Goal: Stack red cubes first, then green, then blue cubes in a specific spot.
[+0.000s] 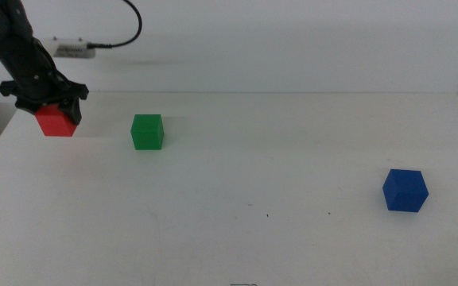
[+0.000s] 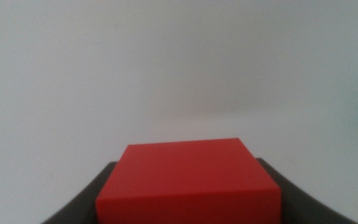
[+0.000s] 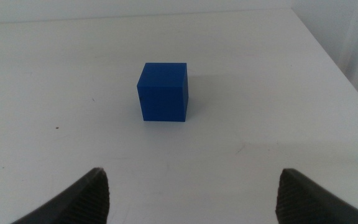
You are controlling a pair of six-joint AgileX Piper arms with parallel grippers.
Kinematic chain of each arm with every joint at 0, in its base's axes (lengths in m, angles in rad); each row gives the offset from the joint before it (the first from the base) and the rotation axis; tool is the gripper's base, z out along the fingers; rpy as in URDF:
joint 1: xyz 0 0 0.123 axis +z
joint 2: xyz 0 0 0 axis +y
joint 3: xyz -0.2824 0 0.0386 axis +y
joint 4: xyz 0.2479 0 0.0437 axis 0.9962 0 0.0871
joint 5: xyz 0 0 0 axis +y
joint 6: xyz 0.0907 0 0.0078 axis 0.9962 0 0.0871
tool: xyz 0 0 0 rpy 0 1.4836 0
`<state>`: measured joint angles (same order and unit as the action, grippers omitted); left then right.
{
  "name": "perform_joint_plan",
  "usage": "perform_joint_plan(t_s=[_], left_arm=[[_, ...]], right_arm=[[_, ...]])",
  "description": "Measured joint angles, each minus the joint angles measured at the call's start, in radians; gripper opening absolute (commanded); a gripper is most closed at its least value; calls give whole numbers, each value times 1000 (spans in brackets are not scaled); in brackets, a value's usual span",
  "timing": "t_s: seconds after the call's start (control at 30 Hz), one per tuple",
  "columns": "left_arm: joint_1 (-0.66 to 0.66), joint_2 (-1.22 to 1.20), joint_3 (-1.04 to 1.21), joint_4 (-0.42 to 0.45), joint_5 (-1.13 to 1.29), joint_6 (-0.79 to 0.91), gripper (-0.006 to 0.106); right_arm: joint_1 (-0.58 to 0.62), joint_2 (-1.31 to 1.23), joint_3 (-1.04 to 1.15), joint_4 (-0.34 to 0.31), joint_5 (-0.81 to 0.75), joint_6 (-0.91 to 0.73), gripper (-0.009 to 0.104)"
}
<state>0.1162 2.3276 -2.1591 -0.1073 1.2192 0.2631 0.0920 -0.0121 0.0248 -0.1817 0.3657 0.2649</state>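
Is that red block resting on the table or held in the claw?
Held. The left claw is closed on the red cube; its jaws flank the cube in the left wrist view.

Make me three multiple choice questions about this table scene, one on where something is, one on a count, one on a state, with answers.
1. Where is the green cube?
A. beside the blue cube
B. just right of the red cube, middle view
C. on the red cube

2. How many cubes show?
A. two
B. three
C. four

3. What is the left tool doing?
A. gripping the red cube
B. open above the green cube
C. out of view

Answers: 1 B, the green cube sits near the red one. 2 B, one red, green, blue. 3 A, jaws flank it; the right tool waits open facing the blue cube.
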Motion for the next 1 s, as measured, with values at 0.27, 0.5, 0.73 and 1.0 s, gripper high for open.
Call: perform_joint_plan(t_s=[0.27, 0.5, 0.73, 1.0], left_arm=[[-12, -254, 345, -46, -6, -31, -1], [-115, -604, 727, 16, -98, -256, -1], [-321, -734, 825, 107, -33, -517, -1], [-556, -696, 814, 116, -53, -658, -1]], right_arm=[[0, 0, 0, 0, 0, 0, 94], [0, 0, 0, 0, 0, 0, 94], [0, 0, 0, 0, 0, 0, 94], [0, 0, 0, 0, 0, 0, 94]])
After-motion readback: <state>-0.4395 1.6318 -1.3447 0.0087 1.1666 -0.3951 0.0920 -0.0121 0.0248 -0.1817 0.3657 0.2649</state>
